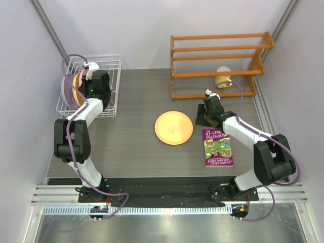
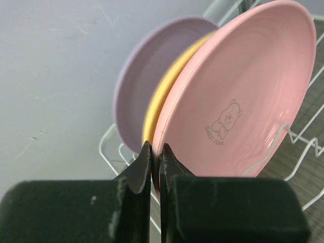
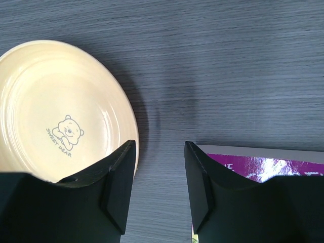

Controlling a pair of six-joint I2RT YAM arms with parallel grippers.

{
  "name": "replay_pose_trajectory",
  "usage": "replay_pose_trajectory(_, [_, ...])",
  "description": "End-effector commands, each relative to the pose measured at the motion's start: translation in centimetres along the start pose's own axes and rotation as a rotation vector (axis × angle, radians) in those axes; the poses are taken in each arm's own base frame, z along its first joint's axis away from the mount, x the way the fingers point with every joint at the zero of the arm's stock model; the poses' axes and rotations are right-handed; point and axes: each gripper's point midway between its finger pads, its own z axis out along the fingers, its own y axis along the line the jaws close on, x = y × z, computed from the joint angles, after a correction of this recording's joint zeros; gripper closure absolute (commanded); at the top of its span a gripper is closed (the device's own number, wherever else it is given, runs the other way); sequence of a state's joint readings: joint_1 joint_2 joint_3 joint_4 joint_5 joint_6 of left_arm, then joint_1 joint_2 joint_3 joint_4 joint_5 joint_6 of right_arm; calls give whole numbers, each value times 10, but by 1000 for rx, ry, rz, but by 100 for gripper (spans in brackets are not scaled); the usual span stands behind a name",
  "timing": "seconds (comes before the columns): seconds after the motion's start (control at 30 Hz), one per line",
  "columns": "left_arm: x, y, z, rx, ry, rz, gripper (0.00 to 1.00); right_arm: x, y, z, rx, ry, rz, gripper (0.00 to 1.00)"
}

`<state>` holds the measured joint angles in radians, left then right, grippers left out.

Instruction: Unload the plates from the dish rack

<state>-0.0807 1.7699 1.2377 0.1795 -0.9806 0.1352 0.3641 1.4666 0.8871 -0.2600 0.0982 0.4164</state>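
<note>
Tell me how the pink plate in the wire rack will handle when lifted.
The round pink plastic plate looks thin and stiff, so probably light. Its glossy rim may slip from the pinching left gripper. Standing on edge, it might roll.

This is a robotics lab test cell, not a real kitchen. Plain white panels (image 1: 152,30) box in a grey wood-grain counter (image 1: 136,147), and two cabled robot arms (image 1: 71,139) are bolted to an aluminium rail (image 1: 167,195). The few household things sit apart: a wire dish rack (image 1: 112,66) with a pink plate (image 2: 243,101) at the left tool (image 2: 156,151), a wooden shelf (image 1: 217,50) beyond the right tool (image 1: 205,117), and a children's book (image 1: 217,147) just beside it.
</note>
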Motion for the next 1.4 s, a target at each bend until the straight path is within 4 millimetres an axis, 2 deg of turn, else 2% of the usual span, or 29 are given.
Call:
replay_pose_trajectory(0.0, [-73, 53, -23, -50, -132, -160, 100, -11, 3, -8, -24, -44, 7, 51])
replay_pose_trajectory(0.17, [-100, 79, -49, -80, -193, -157, 100, -16, 7, -13, -39, -61, 16, 51])
replay_pose_trajectory(0.3, [-110, 92, -71, -104, -211, -133, 100, -29, 7, -27, -39, -110, 13, 51])
replay_pose_trajectory(0.37, [-118, 90, -89, -61, -234, -157, 100, -33, 9, -33, -51, -126, 4, 50])
replay_pose_trajectory(0.4, [-114, 87, -96, -32, -219, -135, 100, -40, 13, -42, -72, -150, 3, 50])
replay_pose_trajectory(0.43, [-116, 75, -103, 54, -230, -139, 100, -43, 15, -46, -83, -162, 2, 50])
replay_pose_trajectory(0.47, [-127, 66, -118, 152, -249, -231, 100, -48, 18, -51, -98, -175, 1, 49])
replay_pose_trajectory(0.5, [-113, 54, -125, 237, -204, -193, 100, -52, 27, -60, -145, -186, -5, 48])
replay_pose_trajectory(0.53, [-117, 33, -141, 381, -215, -220, 100, -56, 31, -64, -168, -196, -9, 48])
replay_pose_trajectory(0.57, [-112, 20, -152, 470, -181, -301, 100, -61, 35, -68, -186, -212, -8, 47])
replay_pose_trajectory(0.6, [-114, 17, -164, 551, -178, -339, 100, -63, 47, -73, -245, -207, -13, 47])
replay_pose_trajectory(0.67, [-101, -11, -189, 749, -107, -415, 100, -67, 63, -81, -331, -209, -15, 47])
replay_pose_trajectory(0.73, [-97, -22, -209, 875, -74, -470, 100, -69, 80, -88, -420, -205, 4, 46])
replay_pose_trajectory(0.77, [-87, -37, -225, 985, -35, -472, 100, -74, 87, -91, -454, -225, 12, 46])
replay_pose_trajectory(0.83, [-75, -50, -240, 1081, 33, -531, 100, -75, 97, -93, -513, -232, 43, 44])
replay_pose_trajectory(0.87, [-72, -59, -257, 1184, 58, -531, 100, -81, 105, -98, -560, -253, 45, 43])
replay_pose_trajectory(0.97, [-53, -74, -279, 1306, 155, -557, 100, -89, 120, -104, -645, -292, 70, 38])
replay_pose_trajectory(1.03, [-35, -81, -288, 1331, 217, -559, 100, -91, 126, -105, -675, -295, 85, 37])
replay_pose_trajectory(1.1, [-28, -83, -295, 1340, 214, -560, 100, -92, 130, -101, -694, -290, 88, 37])
replay_pose_trajectory(1.13, [-16, -88, -304, 1351, 231, -532, 100, -93, 131, -100, -693, -288, 87, 37])
replay_pose_trajectory(1.2, [-11, -89, -313, 1372, 239, -531, 100, -88, 134, -92, -699, -270, 86, 37])
replay_pose_trajectory(1.23, [-1, -92, -318, 1380, 265, -530, 100, -89, 136, -90, -706, -270, 86, 37])
replay_pose_trajectory(1.3, [0, -93, -326, 1397, 261, -545, 100, -85, 140, -86, -716, -258, 91, 37])
replay_pose_trajectory(1.37, [8, -94, -327, 1389, 281, -551, 100, -85, 143, -85, -720, -255, 89, 37])
